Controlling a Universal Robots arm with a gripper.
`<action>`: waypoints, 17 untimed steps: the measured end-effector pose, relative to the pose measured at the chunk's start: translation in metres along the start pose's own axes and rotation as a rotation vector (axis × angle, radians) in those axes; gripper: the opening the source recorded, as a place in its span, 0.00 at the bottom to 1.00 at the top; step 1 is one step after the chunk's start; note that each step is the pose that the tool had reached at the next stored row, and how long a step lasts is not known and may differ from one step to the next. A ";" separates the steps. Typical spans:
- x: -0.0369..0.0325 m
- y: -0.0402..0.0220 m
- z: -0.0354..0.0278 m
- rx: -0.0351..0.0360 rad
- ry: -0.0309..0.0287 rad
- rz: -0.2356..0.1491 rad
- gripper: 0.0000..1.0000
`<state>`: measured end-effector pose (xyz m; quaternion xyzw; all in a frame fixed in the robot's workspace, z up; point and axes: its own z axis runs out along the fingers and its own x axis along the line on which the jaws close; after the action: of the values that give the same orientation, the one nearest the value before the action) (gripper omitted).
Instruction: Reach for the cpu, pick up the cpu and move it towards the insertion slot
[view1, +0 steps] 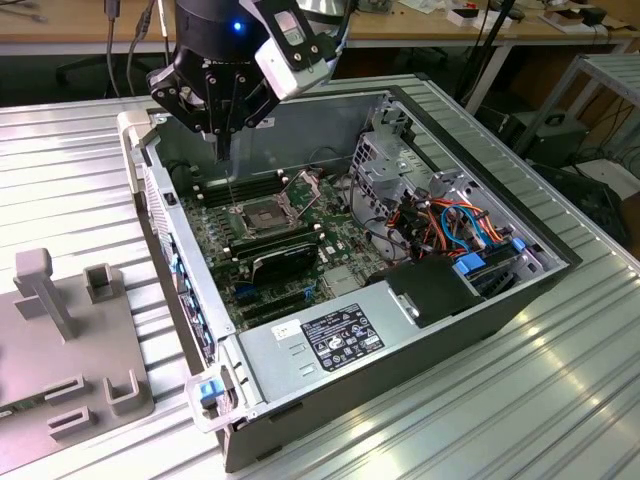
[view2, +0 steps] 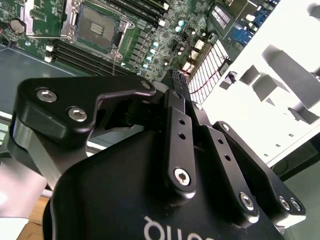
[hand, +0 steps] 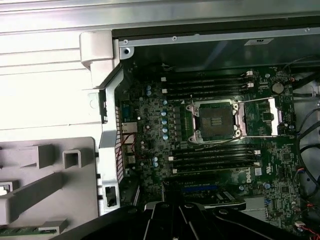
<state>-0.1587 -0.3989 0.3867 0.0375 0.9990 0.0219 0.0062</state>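
Exterior view: ribbed table (view1: 560, 400) carries an open computer case (view1: 420, 380) with the motherboard (view1: 345, 250) inside. Insertion slot (view1: 262, 215) lies uncovered, its bracket (view1: 303, 185) hinged up just beside it. Tool (view1: 222, 140) hangs above the slot, toward the case wall (view1: 168, 225). Tool is shut, and the cpu is not on it. Risk: a skewed descent could clip bracket or wall and damage the slot. Room straight above the slot looks free.

Tool (view2: 176, 81) hides part of the motherboard (view2: 145, 45) in second wrist view
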 end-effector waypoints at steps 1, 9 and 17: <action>0.0006 0.0000 0.0001 0.0000 0.0002 0.000 0.11; 0.0039 -0.0003 0.0009 0.0002 0.0018 0.000 0.11; 0.0074 -0.0006 0.0018 0.0003 0.0034 0.000 0.11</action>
<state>-0.1662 -0.3988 0.3848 0.0376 0.9990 0.0218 0.0046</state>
